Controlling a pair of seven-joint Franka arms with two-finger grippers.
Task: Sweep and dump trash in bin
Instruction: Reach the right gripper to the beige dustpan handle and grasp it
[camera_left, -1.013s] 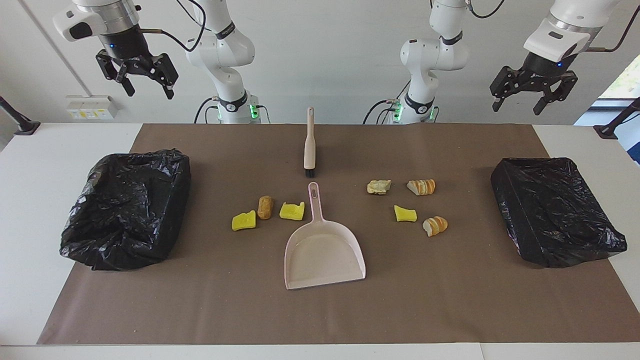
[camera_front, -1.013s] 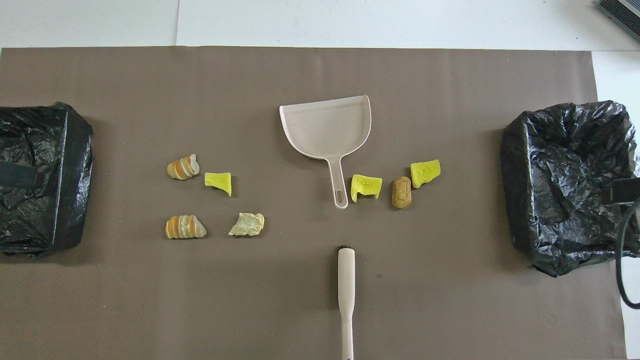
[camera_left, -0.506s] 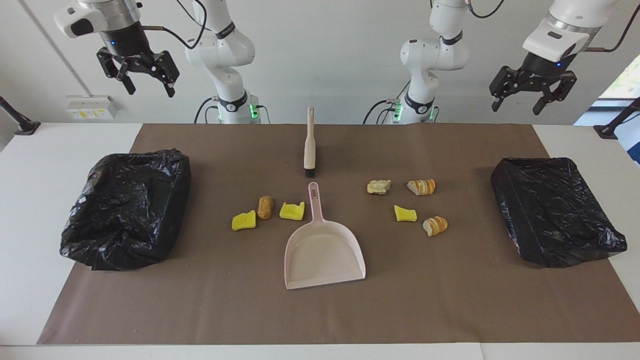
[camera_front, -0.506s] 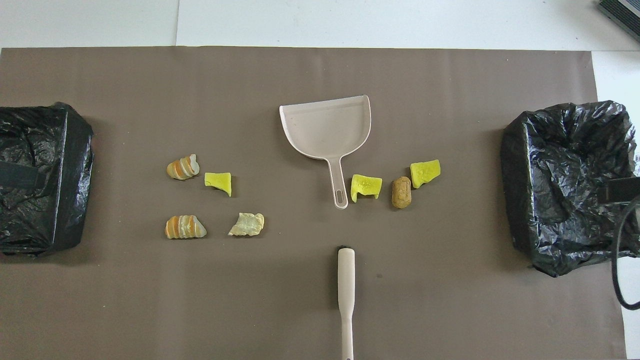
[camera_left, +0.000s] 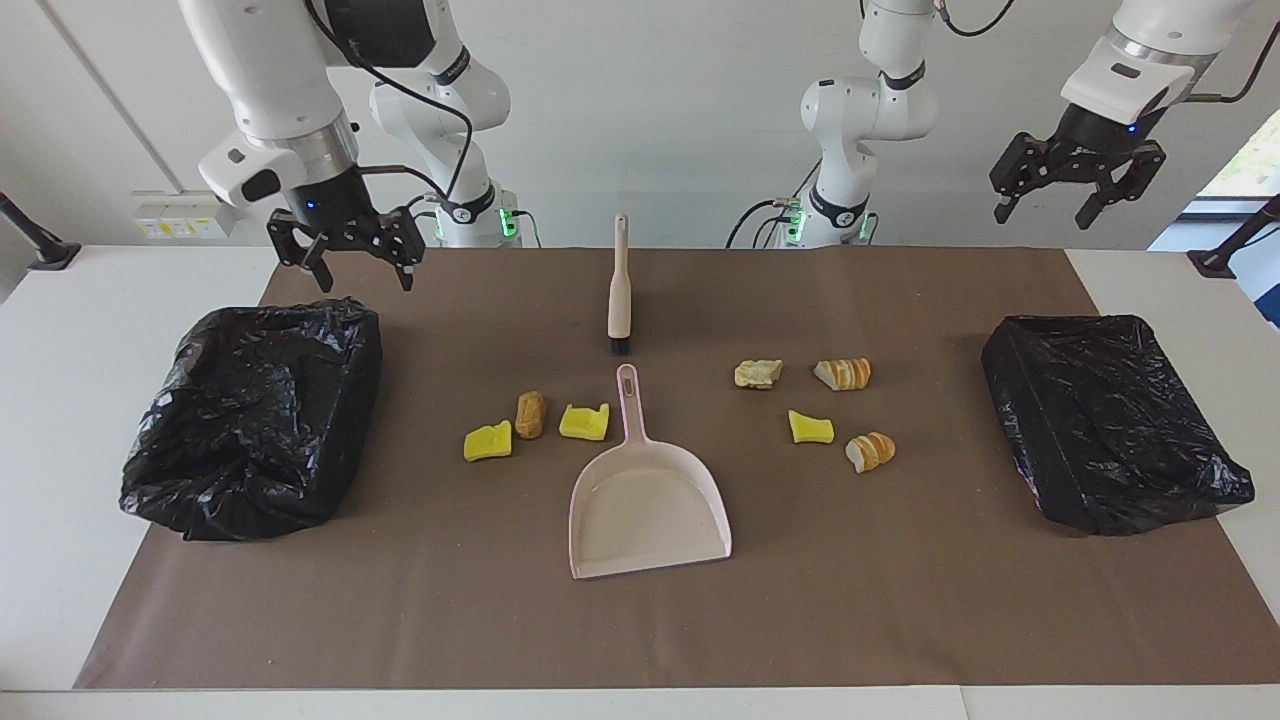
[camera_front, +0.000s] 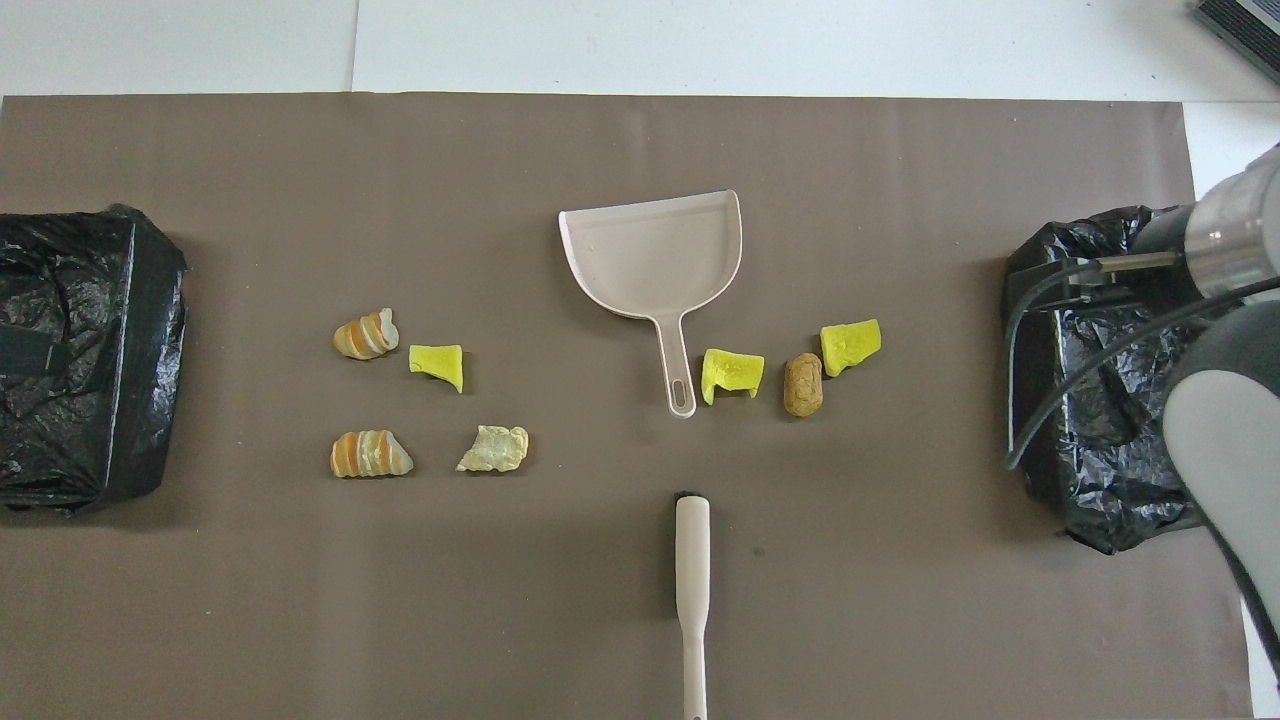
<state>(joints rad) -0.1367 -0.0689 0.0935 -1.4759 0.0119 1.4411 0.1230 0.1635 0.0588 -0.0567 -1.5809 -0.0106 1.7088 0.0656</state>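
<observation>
Two bins lined with black bags stand on the brown mat (camera_left: 900, 620), one bin (camera_left: 255, 420) at the right arm's end and the other bin (camera_left: 1110, 420) at the left arm's end; nothing shows inside them. The dustpan (camera_left: 648, 505) lies empty in the middle, its handle toward the robots. The brush (camera_left: 619, 290) lies nearer to the robots.

The trash is on the mat in two groups: three bits (camera_left: 530, 425) beside the handle, four bits (camera_left: 820, 410) toward the left arm's end. Around the groups the mat is open.

The right gripper (camera_left: 347, 262) hangs over its bin, jaws spread, holding nothing. The left gripper (camera_left: 1075, 195) waits high, jaws spread too.
</observation>
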